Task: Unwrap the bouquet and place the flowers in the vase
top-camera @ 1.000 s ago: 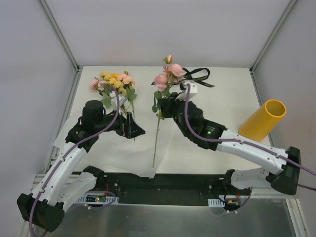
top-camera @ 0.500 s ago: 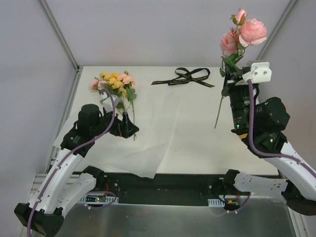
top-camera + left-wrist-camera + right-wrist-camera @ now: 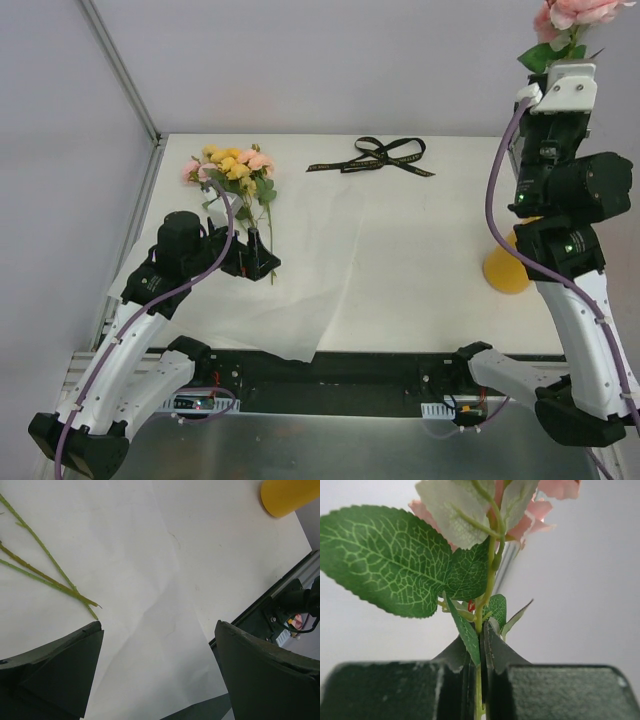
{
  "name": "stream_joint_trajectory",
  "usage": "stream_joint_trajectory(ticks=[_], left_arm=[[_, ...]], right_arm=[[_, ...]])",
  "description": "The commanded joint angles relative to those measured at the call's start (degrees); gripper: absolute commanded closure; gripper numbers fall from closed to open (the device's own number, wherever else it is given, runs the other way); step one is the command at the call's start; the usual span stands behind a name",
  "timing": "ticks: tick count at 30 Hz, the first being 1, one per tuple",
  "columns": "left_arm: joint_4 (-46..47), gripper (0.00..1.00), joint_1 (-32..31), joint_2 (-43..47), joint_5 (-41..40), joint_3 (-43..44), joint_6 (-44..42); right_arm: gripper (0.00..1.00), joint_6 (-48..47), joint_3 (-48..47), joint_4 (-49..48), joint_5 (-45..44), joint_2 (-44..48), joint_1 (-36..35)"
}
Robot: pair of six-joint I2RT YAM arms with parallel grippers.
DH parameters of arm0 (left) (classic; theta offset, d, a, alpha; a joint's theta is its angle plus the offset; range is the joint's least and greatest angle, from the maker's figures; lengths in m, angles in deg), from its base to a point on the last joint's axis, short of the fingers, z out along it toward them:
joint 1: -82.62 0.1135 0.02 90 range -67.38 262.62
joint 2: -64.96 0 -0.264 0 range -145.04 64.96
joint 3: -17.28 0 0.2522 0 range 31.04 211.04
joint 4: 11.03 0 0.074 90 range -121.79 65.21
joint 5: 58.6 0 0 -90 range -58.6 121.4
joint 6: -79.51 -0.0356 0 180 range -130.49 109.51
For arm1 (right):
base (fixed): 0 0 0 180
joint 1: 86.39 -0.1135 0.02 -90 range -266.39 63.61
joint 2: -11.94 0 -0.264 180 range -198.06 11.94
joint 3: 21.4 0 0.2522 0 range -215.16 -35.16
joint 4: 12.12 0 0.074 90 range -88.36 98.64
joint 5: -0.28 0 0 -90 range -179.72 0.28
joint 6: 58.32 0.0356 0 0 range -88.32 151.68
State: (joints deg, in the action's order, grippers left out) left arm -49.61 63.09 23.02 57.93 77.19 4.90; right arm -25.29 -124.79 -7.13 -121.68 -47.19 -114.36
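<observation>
White paper covers the floor of a box with grey walls. The right gripper is pinched shut on a pink flower, stem straight up and down, high above the vase. The right arm hides most of the vase. Far left of the vase, the left gripper is wide open and holds nothing, near the other flowers. A black ribbon lies left of the vase.

High rear overview — left wrist shares vase.

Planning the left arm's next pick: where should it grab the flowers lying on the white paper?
Grip the bare green stems, below the leaves, coming straight down with the open left hand across them. The flowers lie flat, blooms far, thin stems bunched together toward the near end.
</observation>
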Motion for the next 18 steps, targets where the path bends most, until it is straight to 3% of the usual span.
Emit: stream_joint_trajectory(ticks=[1,13,18], left_arm=[[0.3,0.01,-0.42,0.97,-0.33,2.01,-1.6],[0.21,0.01,-0.42,0.62,-3.76,1.75,-1.6],[0.12,0.01,-0.42,1.06,-9.55,1.66,-1.07]], right_arm=[[1.0,4.4,-3.62,-1.77,7.61,-2.21,9.49],[1.0,22.15,2.96,-4.06,19.3,-2.04,33.4],[1.0,24.72,9.8,-5.89,18.52,0.24,35.78]])
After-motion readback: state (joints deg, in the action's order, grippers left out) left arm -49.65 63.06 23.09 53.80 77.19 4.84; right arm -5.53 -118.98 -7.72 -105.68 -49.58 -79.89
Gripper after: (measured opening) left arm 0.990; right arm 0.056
